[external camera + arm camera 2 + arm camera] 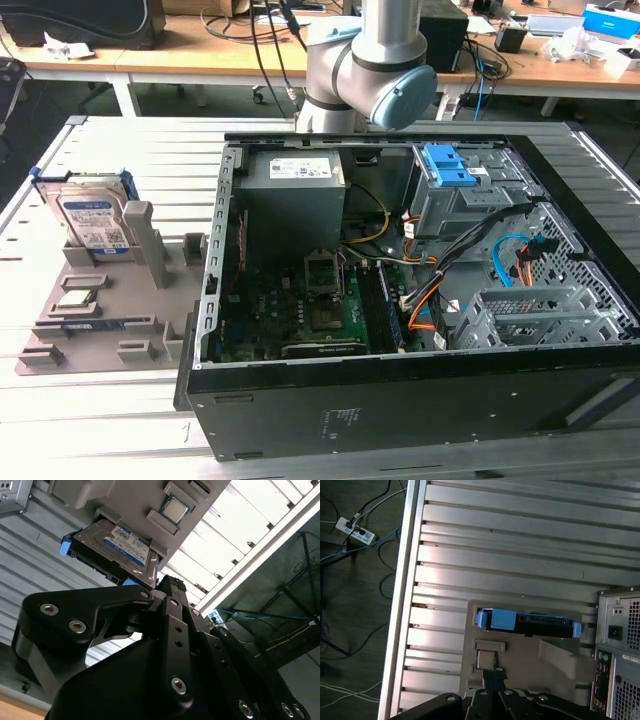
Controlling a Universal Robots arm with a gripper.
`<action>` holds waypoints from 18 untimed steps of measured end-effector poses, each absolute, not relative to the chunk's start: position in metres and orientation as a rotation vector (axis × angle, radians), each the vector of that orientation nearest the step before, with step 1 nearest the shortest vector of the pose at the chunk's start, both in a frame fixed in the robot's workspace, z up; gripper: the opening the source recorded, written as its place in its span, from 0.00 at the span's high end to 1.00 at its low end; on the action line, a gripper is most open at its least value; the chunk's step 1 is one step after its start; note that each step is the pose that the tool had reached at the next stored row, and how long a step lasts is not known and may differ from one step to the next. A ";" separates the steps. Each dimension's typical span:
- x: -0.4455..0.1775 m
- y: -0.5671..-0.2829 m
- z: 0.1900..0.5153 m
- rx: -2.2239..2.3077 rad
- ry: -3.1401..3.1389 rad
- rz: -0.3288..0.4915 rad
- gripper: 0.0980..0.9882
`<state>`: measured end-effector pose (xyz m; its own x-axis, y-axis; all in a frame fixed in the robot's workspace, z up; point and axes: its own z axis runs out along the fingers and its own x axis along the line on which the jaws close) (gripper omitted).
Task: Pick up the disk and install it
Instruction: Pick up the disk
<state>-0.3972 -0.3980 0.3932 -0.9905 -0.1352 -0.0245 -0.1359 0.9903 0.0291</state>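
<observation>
The disk point(92, 222) is a silver hard drive with a white-and-blue label in a bright blue bracket. It stands on edge in a slot of the grey fixture tray point(120, 300), at the exterior view's left. The second wrist view shows the labelled face of the disk point(120, 547), and the first wrist view shows the disk point(527, 622) edge-on. My black gripper point(491, 675) hangs above the tray a short way from the disk, touching nothing. Its fingertips point(167, 583) sit pressed together, shut and holding nothing.
An open computer case point(205, 300) lies beside the tray, with a drive bay and blue latch point(450, 170) at its far side. A small silver processor chip point(175, 510) rests in the tray. Ribbed metal table point(520, 545) surrounds both; cables lie on the floor beyond its edge.
</observation>
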 end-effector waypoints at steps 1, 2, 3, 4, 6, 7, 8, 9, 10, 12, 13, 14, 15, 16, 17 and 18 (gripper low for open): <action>-0.397 -0.398 0.393 -0.230 3.111 0.048 0.99; -0.397 -0.398 0.393 -0.281 3.107 0.049 0.99; -0.397 -0.398 0.393 -0.318 3.103 0.049 0.99; -0.397 -0.398 0.393 -0.342 3.101 0.049 0.99; -0.397 -0.398 0.393 -0.389 3.096 0.050 0.99; -0.397 -0.398 0.393 -0.408 3.094 0.050 0.99; -0.397 -0.398 0.393 -0.427 3.092 0.050 0.99; -0.397 -0.398 0.393 -0.447 3.089 0.050 0.99; -0.397 -0.398 0.393 -0.471 3.086 0.051 0.99; -0.397 -0.398 0.393 -0.551 3.073 0.051 0.99; -0.397 -0.398 0.393 -0.582 3.068 0.052 0.99; -0.397 -0.398 0.393 -0.613 3.062 0.052 0.99; -0.397 -0.398 0.393 -0.651 3.055 0.052 0.99; -0.397 -0.398 0.393 -0.681 3.049 0.053 0.99; -0.397 -0.398 0.393 -0.698 3.045 0.053 0.99; -0.397 -0.398 0.393 -0.727 3.038 0.053 0.99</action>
